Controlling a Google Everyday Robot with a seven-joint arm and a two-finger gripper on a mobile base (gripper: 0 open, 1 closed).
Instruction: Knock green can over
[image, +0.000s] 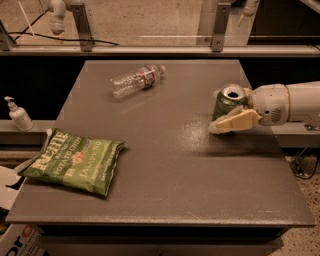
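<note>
Broadly, a grey worktop (175, 175) under it all, stretching away from the claw (215, 111) toward the left of the view and toward the camera. Reaching in from the right edge, a white robot arm (287, 102), ending in that claw near the worktop's right side. Well apart from the claw, far to the left and nearer the camera, a green jalapeño potato chip bag (72, 161) lying flat at the worktop's left edge. Farther back and left of the claw, a clear plastic bottle (137, 80) on its side. Right at the claw, the green can (229, 101), upright, silver top showing. Claw open: one pale finger (235, 121) across the can's near lower side, the other mostly hidden behind it, can standing between the two. Off the worktop, far left of the claw, a small white pump bottle (17, 116) on a ledge.
</note>
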